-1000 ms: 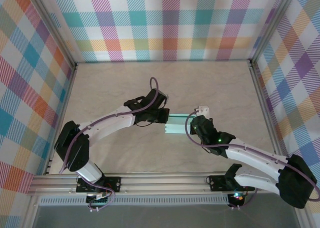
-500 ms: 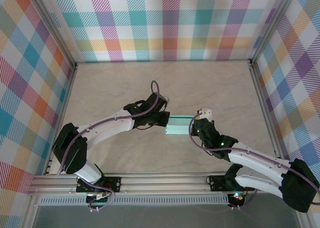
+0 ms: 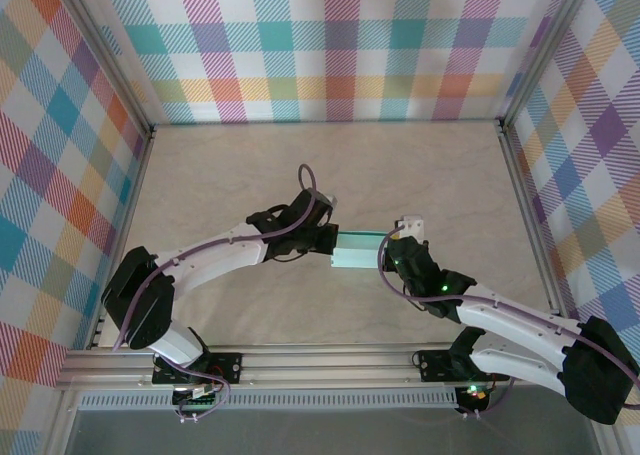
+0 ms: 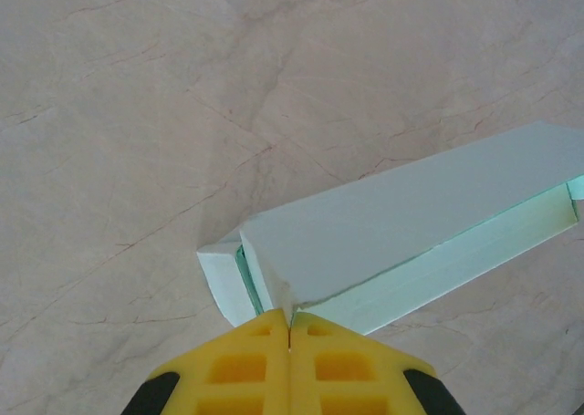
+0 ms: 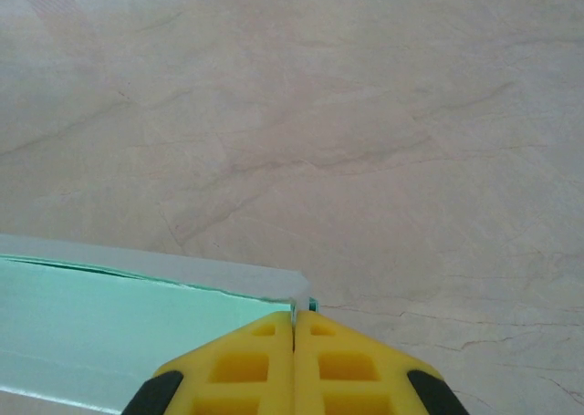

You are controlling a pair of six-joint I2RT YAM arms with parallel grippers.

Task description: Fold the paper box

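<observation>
We can read no text, label, brand, number or sign in any of these views.
</observation>
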